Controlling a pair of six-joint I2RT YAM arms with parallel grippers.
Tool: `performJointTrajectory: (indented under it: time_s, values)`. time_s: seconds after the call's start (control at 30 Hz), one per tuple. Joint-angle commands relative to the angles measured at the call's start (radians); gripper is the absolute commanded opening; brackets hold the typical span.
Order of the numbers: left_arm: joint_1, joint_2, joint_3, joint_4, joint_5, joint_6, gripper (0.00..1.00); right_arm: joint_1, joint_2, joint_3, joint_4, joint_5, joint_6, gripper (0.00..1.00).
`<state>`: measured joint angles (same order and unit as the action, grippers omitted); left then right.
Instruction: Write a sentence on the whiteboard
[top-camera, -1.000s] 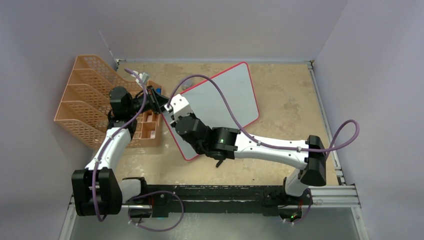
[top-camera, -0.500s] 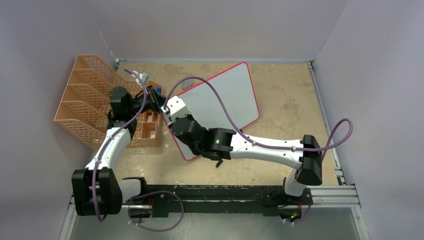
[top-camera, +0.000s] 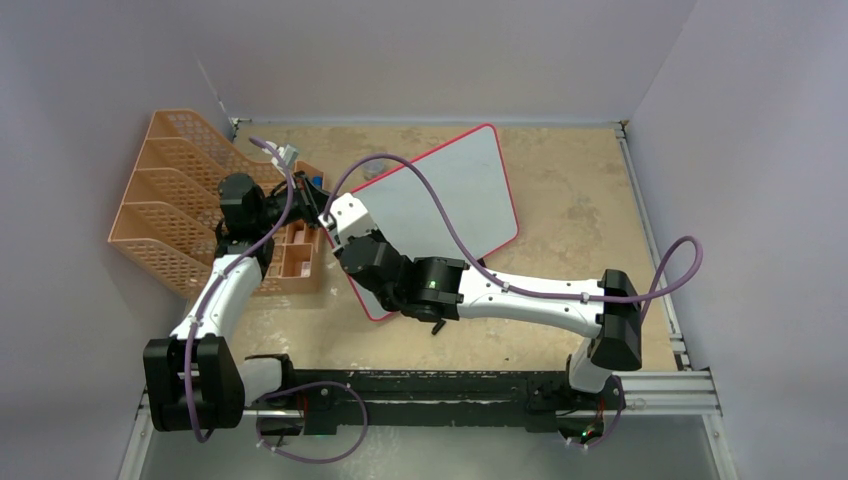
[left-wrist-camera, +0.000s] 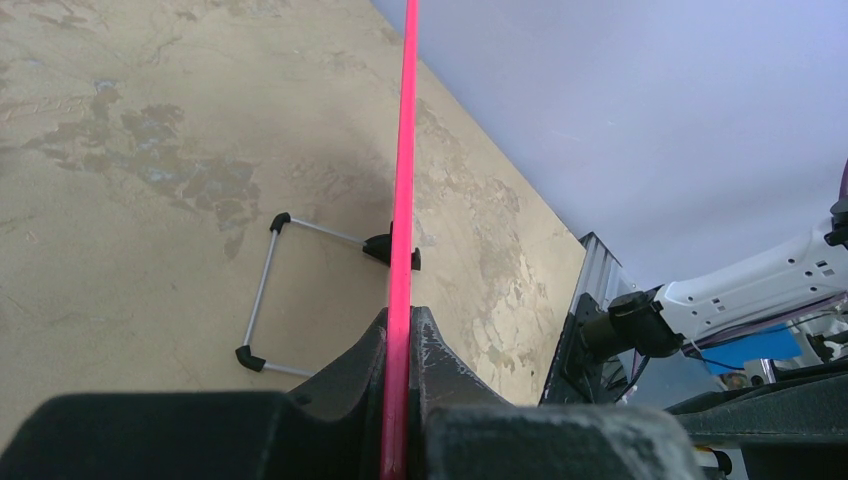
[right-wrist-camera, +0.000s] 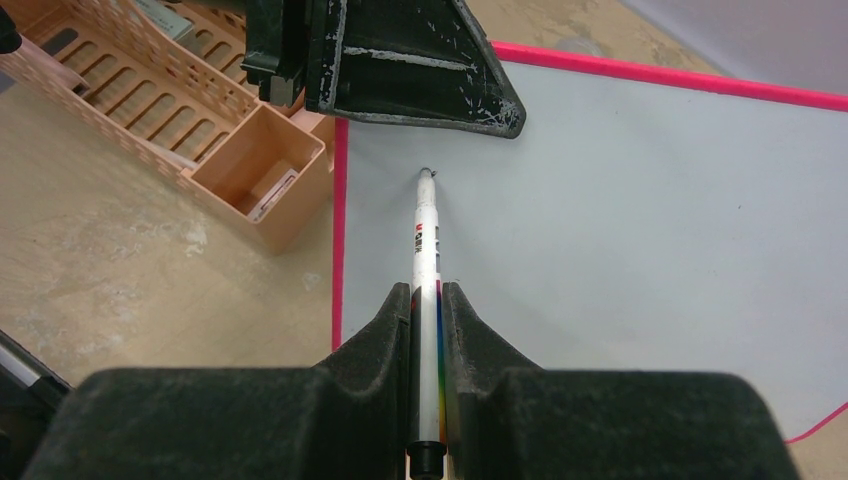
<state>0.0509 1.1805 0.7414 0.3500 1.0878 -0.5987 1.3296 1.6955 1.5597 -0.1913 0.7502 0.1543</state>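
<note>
The whiteboard, pale with a red-pink frame, stands tilted at the table's middle. My left gripper is shut on its red frame edge, at the board's left side. My right gripper is shut on a white marker, whose black tip touches the board's face just below the left gripper's finger. From above, the right wrist hides the tip. The sentence is out of view; only a tiny dark mark sits at the tip.
An orange mesh file rack stands at the left, with a small orange tray between it and the board. The board's wire stand rests on the table behind it. A purple cable arcs over the board.
My right arm has slid a little to the left and away from its base along the board, carrying the marker toward the left edge. The left arm and the board have not moved.
</note>
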Motion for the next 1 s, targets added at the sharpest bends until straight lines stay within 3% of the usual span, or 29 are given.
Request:
performJointTrajectory:
  time_s: [0.0, 0.97]
  values:
    - [-0.012, -0.001, -0.005, 0.029, 0.021, 0.022, 0.00, 0.003, 0.001, 0.048, 0.030, 0.014, -0.017, 0.00]
    - [-0.012, -0.004, -0.003, 0.030, 0.021, 0.022, 0.00, 0.020, -0.008, 0.031, -0.019, -0.049, -0.021, 0.00]
